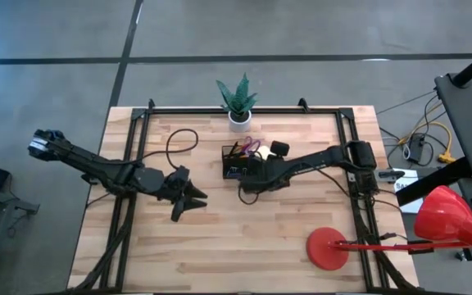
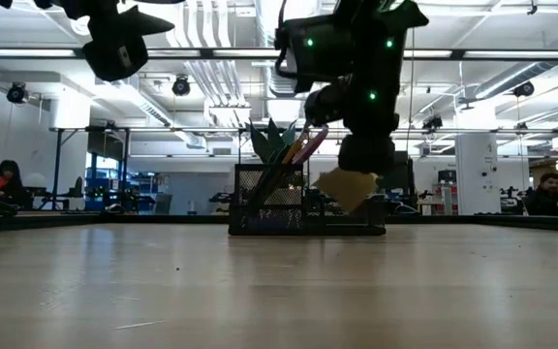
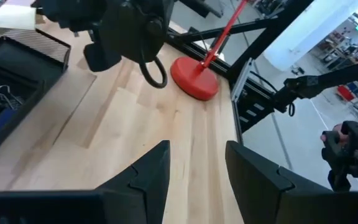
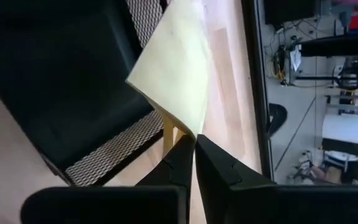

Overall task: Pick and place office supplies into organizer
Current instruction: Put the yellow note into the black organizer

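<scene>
The yellow sticky-note pad [image 4: 176, 62] is pinched by one corner in the right gripper [image 4: 193, 152], fingers clamped tight, dangling over the organizer [image 1: 236, 164]'s 3 o'clock side. So the placing step is underway; lowering into an empty compartment and letting go looks needed next. The left gripper [image 1: 188, 199] is parked at 9 o'clock, fingers partly spread, nothing held.

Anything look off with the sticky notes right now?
Yes: the right hand pinches only a corner of the sticky-note pad, so it hangs tilted over the organizer, not flat.
</scene>
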### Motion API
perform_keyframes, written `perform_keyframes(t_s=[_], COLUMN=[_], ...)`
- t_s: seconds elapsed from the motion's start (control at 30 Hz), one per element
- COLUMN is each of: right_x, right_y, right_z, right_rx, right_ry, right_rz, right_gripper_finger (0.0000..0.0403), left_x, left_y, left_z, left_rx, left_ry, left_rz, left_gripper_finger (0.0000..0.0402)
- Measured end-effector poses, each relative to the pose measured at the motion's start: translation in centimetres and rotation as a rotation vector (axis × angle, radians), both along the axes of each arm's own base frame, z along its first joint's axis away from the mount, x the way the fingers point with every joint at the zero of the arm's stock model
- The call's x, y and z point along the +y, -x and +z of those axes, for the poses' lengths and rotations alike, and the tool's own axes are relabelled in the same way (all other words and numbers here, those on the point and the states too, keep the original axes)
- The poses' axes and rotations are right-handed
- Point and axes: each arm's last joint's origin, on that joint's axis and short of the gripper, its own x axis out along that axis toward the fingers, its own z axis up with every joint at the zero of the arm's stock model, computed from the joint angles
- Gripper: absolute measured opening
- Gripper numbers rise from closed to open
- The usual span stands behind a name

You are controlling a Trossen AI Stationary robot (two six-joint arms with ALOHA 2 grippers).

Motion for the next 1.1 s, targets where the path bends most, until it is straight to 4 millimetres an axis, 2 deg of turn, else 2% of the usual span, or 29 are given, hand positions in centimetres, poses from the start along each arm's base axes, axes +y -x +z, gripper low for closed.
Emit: perform_keyframes(t_s=[0.73,0.9,1.1], right_x=[-0.6,-0.4,-0.4], right_y=[0.5,0.1,1.4], right_z=[-2.0,-0.8,1.3], right_rx=[0.024,0.013,0.022], right_ry=[-0.033,-0.078,-0.103], right_rz=[0.023,0.073,0.051], right_gripper_finger=[0.0009,0.0009,0.0008], left_x=[0.9,1.0,1.1], left_y=[-0.2,-0.3,-0.3], left_z=[-0.1,-0.1,-0.1], left_rx=[0.003,0.002,0.005], left_ry=[-0.015,-0.027,-0.029], left_rz=[0.039,0.043,0.047], left_gripper_finger=[0.0141,0.0141,0.0141])
